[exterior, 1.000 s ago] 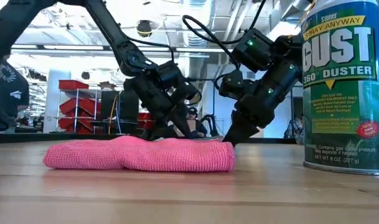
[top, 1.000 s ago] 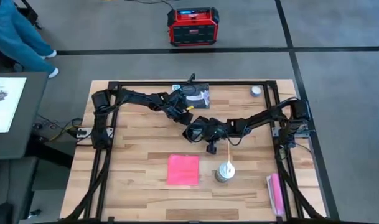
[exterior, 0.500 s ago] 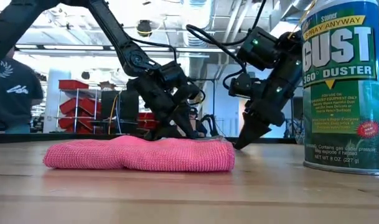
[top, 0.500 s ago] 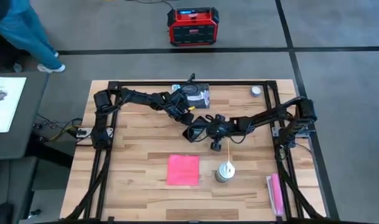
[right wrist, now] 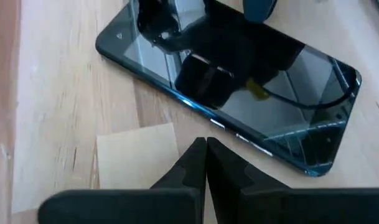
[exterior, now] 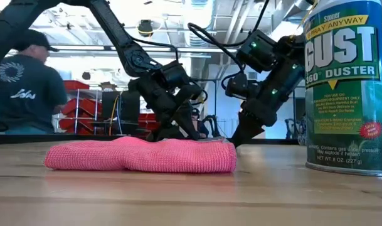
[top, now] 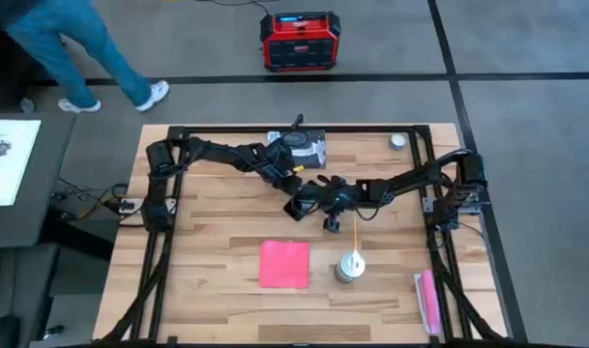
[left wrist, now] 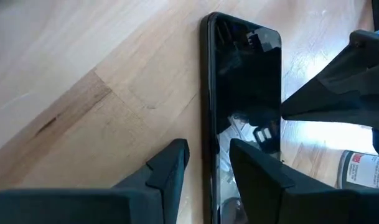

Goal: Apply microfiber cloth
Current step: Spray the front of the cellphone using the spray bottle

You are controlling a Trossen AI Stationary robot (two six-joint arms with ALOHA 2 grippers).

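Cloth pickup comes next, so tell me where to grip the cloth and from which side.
Grip the cloth at an edge or corner, coming straight down. It lies flat and thin on the table, slightly humped in the low view, so pinching up a fold probably works. Its side toward the can is tighter; the other sides are open.

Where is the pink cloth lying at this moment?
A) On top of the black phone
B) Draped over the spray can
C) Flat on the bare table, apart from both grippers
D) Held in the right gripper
C: in the high view the cloth lies alone on the table, while the left gripper and right gripper work at the phone farther back.
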